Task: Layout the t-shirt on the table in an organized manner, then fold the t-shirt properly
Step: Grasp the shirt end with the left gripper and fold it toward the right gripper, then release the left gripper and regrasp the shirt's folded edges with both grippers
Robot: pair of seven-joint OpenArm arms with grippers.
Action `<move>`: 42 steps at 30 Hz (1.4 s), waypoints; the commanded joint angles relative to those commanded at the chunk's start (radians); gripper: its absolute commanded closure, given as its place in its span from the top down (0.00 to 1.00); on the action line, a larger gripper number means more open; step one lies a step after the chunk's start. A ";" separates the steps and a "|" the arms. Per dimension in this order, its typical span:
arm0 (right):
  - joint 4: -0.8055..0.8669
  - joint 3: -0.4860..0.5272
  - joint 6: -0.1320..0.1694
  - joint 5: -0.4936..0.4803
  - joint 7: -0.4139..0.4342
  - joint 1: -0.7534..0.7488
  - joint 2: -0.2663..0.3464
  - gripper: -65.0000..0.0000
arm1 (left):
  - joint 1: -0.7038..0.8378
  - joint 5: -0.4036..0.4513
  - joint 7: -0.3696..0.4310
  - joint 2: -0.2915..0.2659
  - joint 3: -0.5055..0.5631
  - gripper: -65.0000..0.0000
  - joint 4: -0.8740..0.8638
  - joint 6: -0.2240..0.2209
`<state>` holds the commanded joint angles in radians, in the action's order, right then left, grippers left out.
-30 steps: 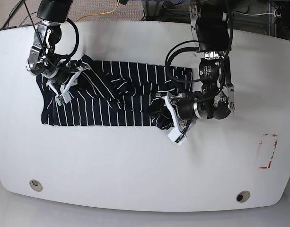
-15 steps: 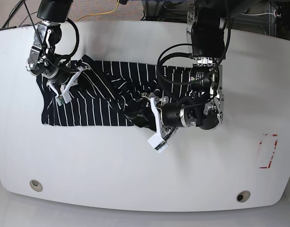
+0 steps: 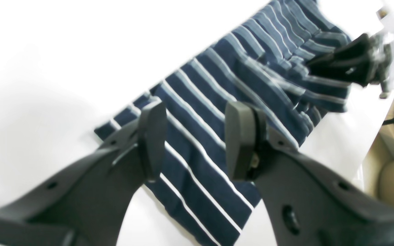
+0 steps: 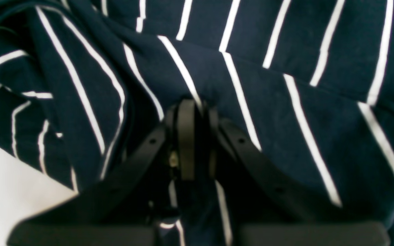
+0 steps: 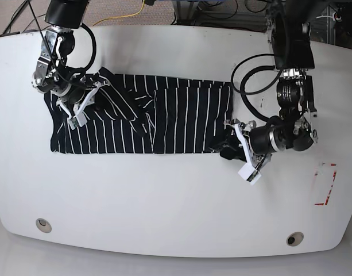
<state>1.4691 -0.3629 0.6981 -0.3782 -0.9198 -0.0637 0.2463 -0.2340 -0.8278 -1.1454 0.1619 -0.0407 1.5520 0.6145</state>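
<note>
So from your base view, the t-shirt (image 5: pixel 141 121) is spread as a wide dark band across the upper middle of the bench (image 5: pixel 164 201), mostly flat, with a bunched ridge running diagonally through its left half. Your right hand (image 5: pixel 78 106) sits on the shirt's left end, and your left hand's fingers are over the shirt's right end. There's also a red rectangular mark (image 5: pixel 325 184) near the right edge and two round metal holes (image 5: pixel 43 224) along the front. You can't really judge either grip from up here.

Left wrist view fills that in: the left hand (image 3: pixel 193 136) is spread apart with nothing between its pads (image 3: pixel 239 136), and the striped t-shirt (image 3: pixel 238 102) lies below it. It's a bit blurry, though.

Right wrist view gives you what the base view hides: the right hand (image 4: pixel 190 136) is pressed together, pinching a fold of the t-shirt (image 4: pixel 286 102), with wrinkled cloth piled on its left and a sliver of white bench (image 4: pixel 5 184) at the lower left.
</note>
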 joint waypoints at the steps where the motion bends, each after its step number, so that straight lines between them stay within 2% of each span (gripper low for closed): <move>1: 0.000 0.000 0.000 0.000 0.000 0.000 0.000 0.07 | 0.008 0.006 0.014 0.006 0.012 0.41 0.002 0.000; 5: 0.000 0.000 0.000 0.000 0.000 0.000 0.000 0.07 | 0.038 0.068 0.101 0.040 0.110 0.40 0.005 -0.003; 9: 0.002 0.000 0.000 -0.002 0.000 0.000 -0.003 0.07 | 0.055 0.166 0.201 0.044 0.166 0.39 -0.025 -0.003; 12: 0.032 0.000 0.000 0.006 0.000 0.002 -0.023 0.07 | 0.078 0.288 0.321 0.040 0.181 0.26 -0.110 -0.002; 13: 0.044 0.000 0.000 0.006 0.000 0.002 -0.026 0.07 | 0.078 0.327 0.356 0.040 0.181 0.19 -0.152 0.000; 15: 0.066 0.000 0.000 0.006 0.000 0.002 -0.028 0.07 | 0.078 0.367 0.393 0.038 0.181 0.10 -0.222 0.003; 24: 0.186 -0.008 0.000 -0.003 0.000 0.035 -0.051 0.08 | 0.077 0.387 0.491 0.043 0.187 0.08 -0.384 0.002; 26: 0.247 -0.009 0.000 -0.003 -0.026 0.054 -0.052 0.08 | 0.064 0.387 0.493 0.044 0.187 0.08 -0.413 0.002; 30: 0.350 -0.028 0.000 0.000 -0.141 0.106 -0.048 0.10 | 0.055 0.387 0.493 0.049 0.187 0.08 -0.434 0.003; 34: 0.370 -0.120 0.000 0.006 -0.213 0.157 -0.055 0.31 | 0.054 0.387 0.491 0.074 0.187 0.08 -0.431 0.003; 35: 0.365 -0.166 0.000 0.006 -0.233 0.176 -0.055 0.44 | 0.052 0.387 0.493 0.080 0.187 0.08 -0.431 0.003; 37: 0.350 -0.216 0.000 0.008 -0.245 0.195 -0.055 0.60 | 0.051 0.387 0.491 0.087 0.187 0.08 -0.431 0.003; 38: 0.327 -0.253 0.000 0.008 -0.249 0.210 -0.054 0.75 | 0.051 0.387 0.493 0.097 0.187 0.08 -0.431 0.003; 40: 0.288 -0.307 0.000 0.006 -0.249 0.224 -0.046 0.95 | 0.051 0.387 0.493 0.106 0.187 0.08 -0.431 0.003; 41: 0.262 -0.334 0.000 0.005 -0.249 0.232 -0.040 1.00 | 0.049 0.387 0.493 0.112 0.187 0.08 -0.431 0.005; 42: 0.235 -0.356 0.000 0.002 -0.249 0.241 -0.025 1.00 | 0.049 0.387 0.493 0.117 0.187 0.08 -0.431 0.005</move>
<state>1.7039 -0.7188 0.6981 -0.3767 -1.1684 0.1772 0.2217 -0.1849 -0.4411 -0.6529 0.2785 0.1465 1.1208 0.6191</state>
